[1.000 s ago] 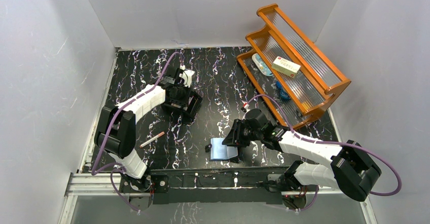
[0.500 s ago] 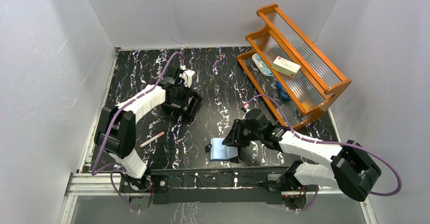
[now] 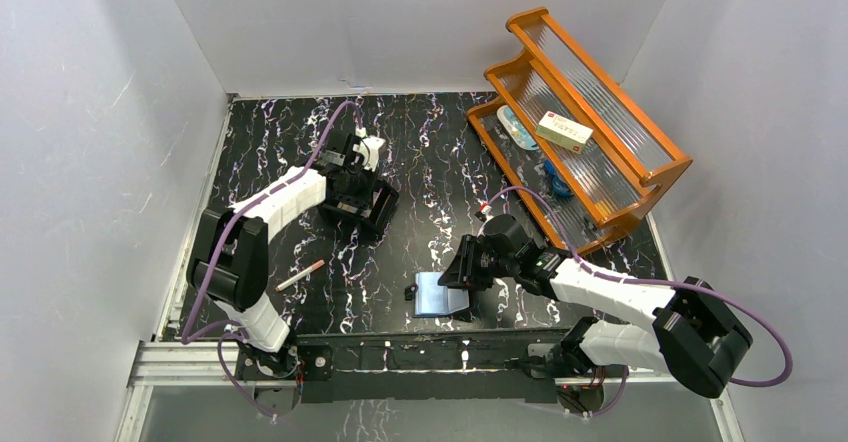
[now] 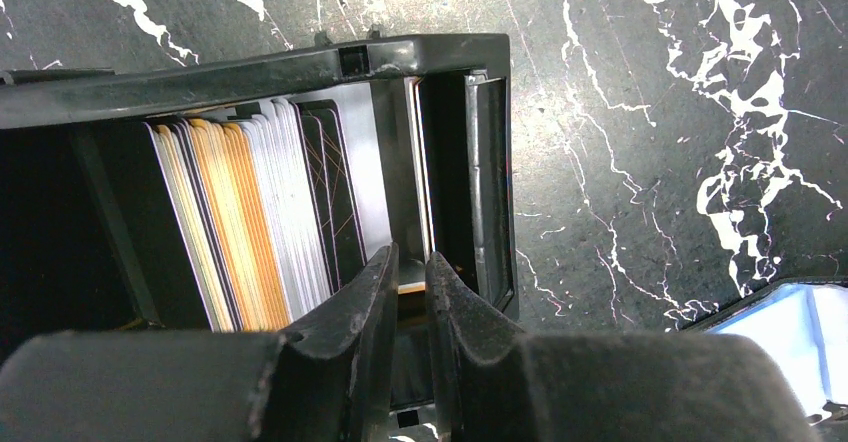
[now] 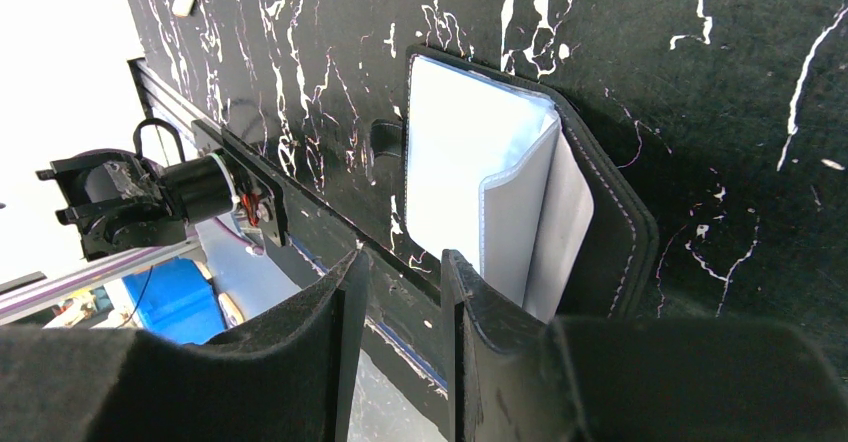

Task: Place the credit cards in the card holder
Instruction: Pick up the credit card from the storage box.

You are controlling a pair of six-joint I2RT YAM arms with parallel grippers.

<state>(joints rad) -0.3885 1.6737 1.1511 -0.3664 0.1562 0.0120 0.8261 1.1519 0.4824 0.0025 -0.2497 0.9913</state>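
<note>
The credit cards (image 4: 240, 212) stand on edge in a rigid black box (image 4: 300, 67): beige, orange, white and black ones. My left gripper (image 4: 410, 262) reaches into that box (image 3: 358, 200) at its right-hand compartment. Its jaws are a narrow slit apart, and a beige edge shows between them. I cannot tell if anything is pinched. The card holder (image 3: 440, 294) lies open near the table's front edge, blue lining up. My right gripper (image 5: 400, 262) is open just beside the card holder (image 5: 480, 172). Its right finger overlaps the holder's near corner, with nothing between the jaws.
An orange wooden rack (image 3: 640, 177) stands at the back right, holding a cream-and-red carton (image 3: 563, 131), an oval item (image 3: 517, 127) and a blue thing (image 3: 557, 180). A thin stick (image 3: 300, 275) lies front left. White walls close three sides.
</note>
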